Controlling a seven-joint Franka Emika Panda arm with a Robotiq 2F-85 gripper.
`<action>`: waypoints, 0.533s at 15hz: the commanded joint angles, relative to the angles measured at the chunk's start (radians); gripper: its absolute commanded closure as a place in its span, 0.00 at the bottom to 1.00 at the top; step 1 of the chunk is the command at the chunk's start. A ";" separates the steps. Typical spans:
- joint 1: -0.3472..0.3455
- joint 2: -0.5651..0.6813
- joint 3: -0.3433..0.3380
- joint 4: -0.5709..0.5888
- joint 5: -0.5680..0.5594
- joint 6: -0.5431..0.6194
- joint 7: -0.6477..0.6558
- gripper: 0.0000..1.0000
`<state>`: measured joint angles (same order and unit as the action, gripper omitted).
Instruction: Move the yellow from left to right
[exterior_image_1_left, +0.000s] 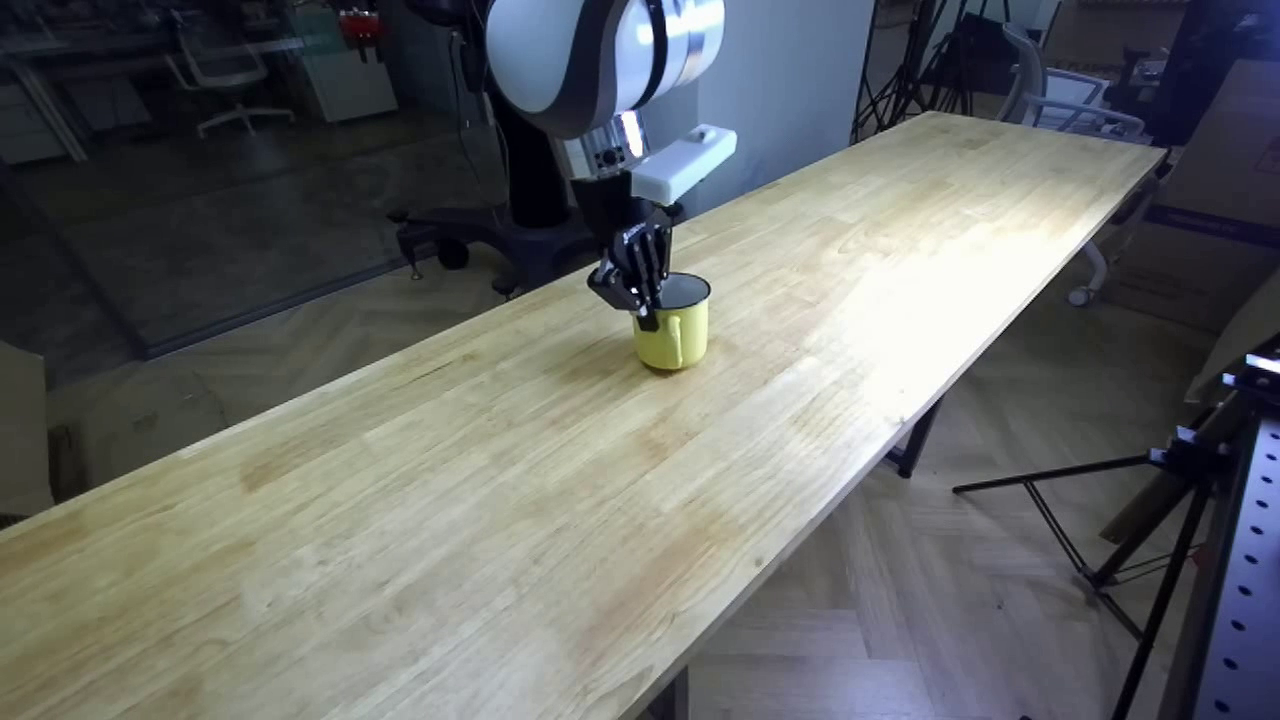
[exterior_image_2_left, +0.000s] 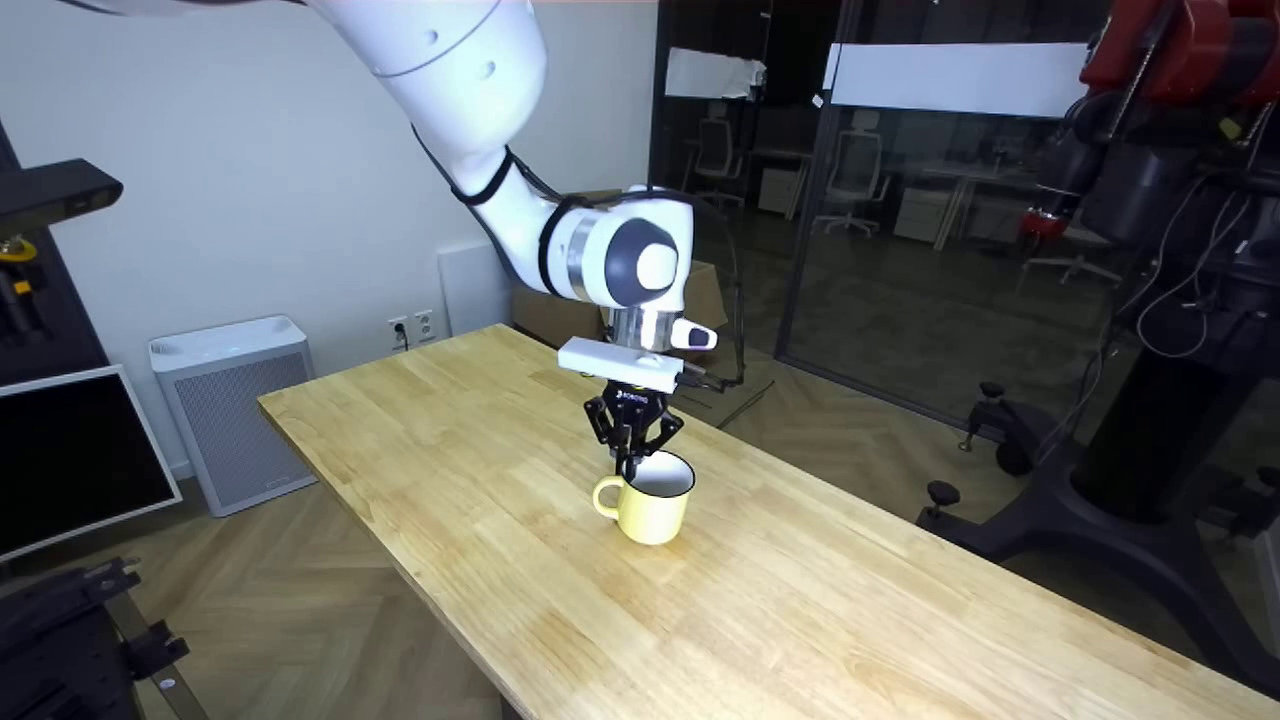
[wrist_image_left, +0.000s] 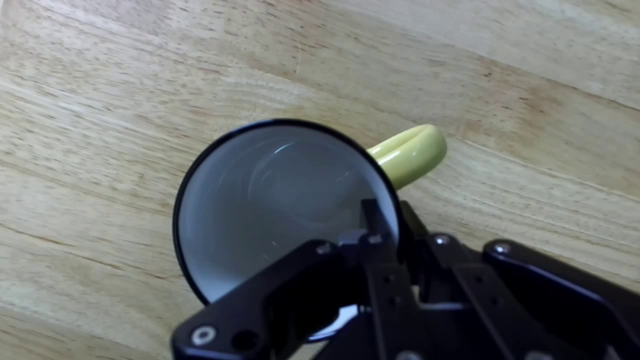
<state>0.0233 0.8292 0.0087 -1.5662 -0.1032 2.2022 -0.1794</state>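
Right, the gripper (wrist_image_left: 393, 217) has the mug (exterior_image_2_left: 652, 515) pinched: one finger (wrist_image_left: 372, 220) inside, one outside, just beside the handle (wrist_image_left: 417, 152), mug upright, table (exterior_image_1_left: 450, 500) directly beneath!

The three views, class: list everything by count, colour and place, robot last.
table: 1, light wood, all views
mug: 1, yellow, white inside, on the table
wheeled machine: 1, black-red, beyond the table
boxy appliance: 1, white-grey, by the wall
framed panel: 1, black, beside that appliance
wall sockets: 2, white, same wall
office chairs: at least 2, pale, background
tripod: at least 1, black, beside the table
cardboard box: at least 1, brown, background
other background items: too dim
robot arm: 1, white, above the table
gripper: 1, black, closed on the mug's side
wrist device: 1, white, above the gripper
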 joint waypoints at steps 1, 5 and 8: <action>-0.002 -0.018 0.002 -0.023 -0.005 -0.001 0.016 0.97; 0.005 -0.065 -0.001 -0.112 0.007 0.025 0.060 0.97; 0.026 -0.128 -0.009 -0.231 0.009 0.044 0.133 0.97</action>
<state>0.0269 0.7909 0.0076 -1.6420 -0.1003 2.2323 -0.1372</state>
